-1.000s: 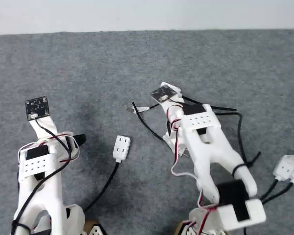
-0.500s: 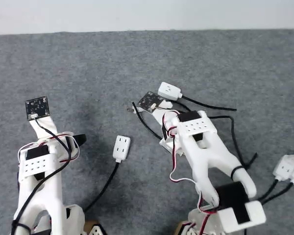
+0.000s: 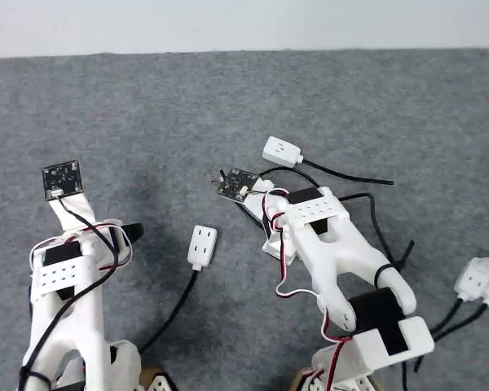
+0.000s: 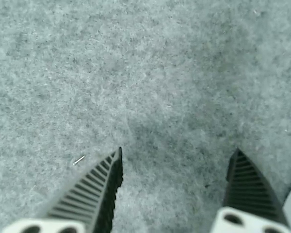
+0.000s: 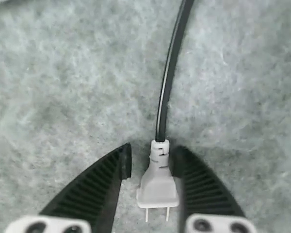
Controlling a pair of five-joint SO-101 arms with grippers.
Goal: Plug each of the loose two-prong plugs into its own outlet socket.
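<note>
The right fingers (image 5: 104, 182) stand slightly apart on either side of the white two-prong plug (image 5: 157, 187). One seems to touch its body, while a sliver of grey mat shows beside the other, so they bracket the plug without yet clamping it. The plug lies flat near the middle of the worktop (image 3: 147, 106), and its black cord (image 5: 172, 73) runs away from the fingers.

Over the last second the right arm (image 3: 326, 236) has mostly lowered toward the plug. It has uncovered the white socket (image 3: 281, 151) it was hiding from view and settled over the plug. That socket now lies bare just past the arm, toward the far edge. A second socket (image 3: 202, 244) lies between the two arms, closer to the near edge.

The approach looks finished, and I judge that closing on the plug is what remains before a lift. The left fingers (image 4: 99, 189) remain spread wide over bare mat, holding nothing.
</note>
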